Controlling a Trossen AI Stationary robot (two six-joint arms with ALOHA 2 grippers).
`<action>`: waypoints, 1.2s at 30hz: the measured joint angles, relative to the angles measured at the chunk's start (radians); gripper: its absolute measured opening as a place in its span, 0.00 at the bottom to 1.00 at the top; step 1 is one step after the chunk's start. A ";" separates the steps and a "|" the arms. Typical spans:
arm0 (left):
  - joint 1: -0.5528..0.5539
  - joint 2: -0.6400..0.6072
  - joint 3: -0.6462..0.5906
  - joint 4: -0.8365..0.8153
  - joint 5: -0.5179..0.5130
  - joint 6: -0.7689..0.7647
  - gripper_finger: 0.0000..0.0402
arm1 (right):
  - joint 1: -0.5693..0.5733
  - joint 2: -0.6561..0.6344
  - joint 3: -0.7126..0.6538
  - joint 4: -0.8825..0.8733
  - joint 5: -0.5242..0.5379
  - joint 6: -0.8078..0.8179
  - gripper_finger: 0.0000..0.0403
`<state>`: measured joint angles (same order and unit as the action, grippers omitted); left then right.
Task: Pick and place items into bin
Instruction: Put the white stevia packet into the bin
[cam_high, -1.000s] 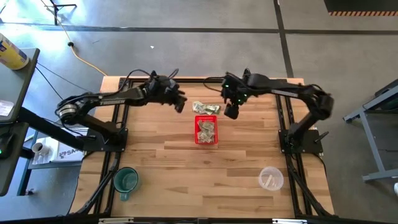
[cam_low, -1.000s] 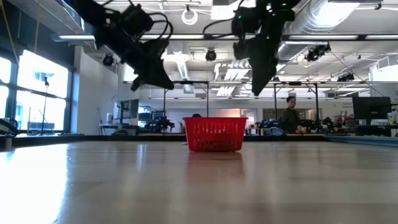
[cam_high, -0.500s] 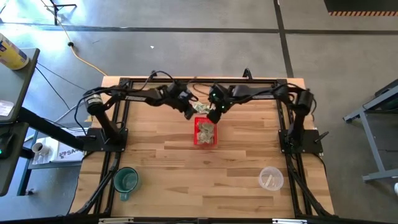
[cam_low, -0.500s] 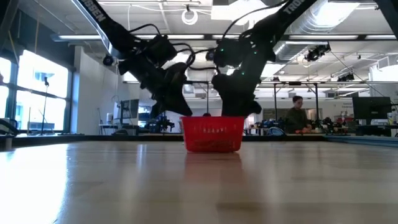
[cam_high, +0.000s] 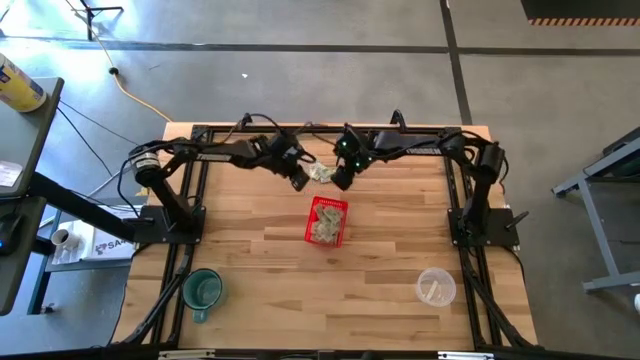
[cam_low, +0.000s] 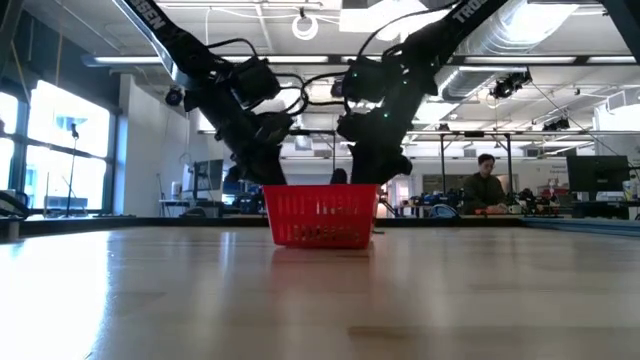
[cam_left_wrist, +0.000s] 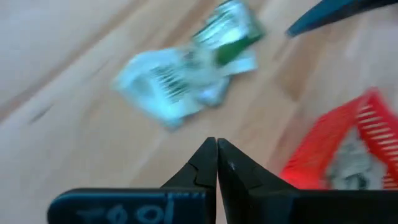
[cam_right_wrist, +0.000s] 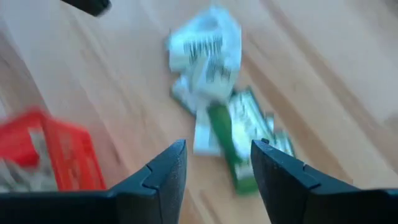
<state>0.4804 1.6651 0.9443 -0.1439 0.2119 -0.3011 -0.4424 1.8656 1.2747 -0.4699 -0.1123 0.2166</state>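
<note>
Crumpled paper slips (cam_high: 321, 172) lie between both grippers, behind red basket (cam_high: 326, 220)

Overall light: bright, even, from overhead.
Low view source: ceiling lamps (cam_low: 305, 24) glare white; window (cam_low: 60, 140) at left blown out.
Arms, low view: backlit, near-silhouettes.
Table (cam_high: 380, 270): soft pale sheen, faint shadows.
Wrist views: heavy motion blur; paper slips (cam_left_wrist: 186, 74) smeared, basket (cam_right_wrist: 56, 152) edges soft.

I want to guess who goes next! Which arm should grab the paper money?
Probably the right. Its fingers stand open over the paper slips; the left fingers are shut.
</note>
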 joint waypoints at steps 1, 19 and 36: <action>0.026 -0.009 0.000 -0.037 0.006 0.009 0.12 | -0.013 0.007 0.000 0.030 -0.020 0.001 0.42; 0.172 -0.172 0.000 -0.230 0.069 0.090 0.12 | -0.059 0.130 0.005 -0.116 0.040 0.070 0.34; 0.045 0.058 0.077 0.033 0.095 0.085 0.25 | -0.008 -0.199 0.003 -0.209 0.002 -0.063 0.41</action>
<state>0.5251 1.7230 1.0218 -0.1107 0.3071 -0.2156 -0.4503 1.6665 1.2774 -0.6786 -0.1107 0.1539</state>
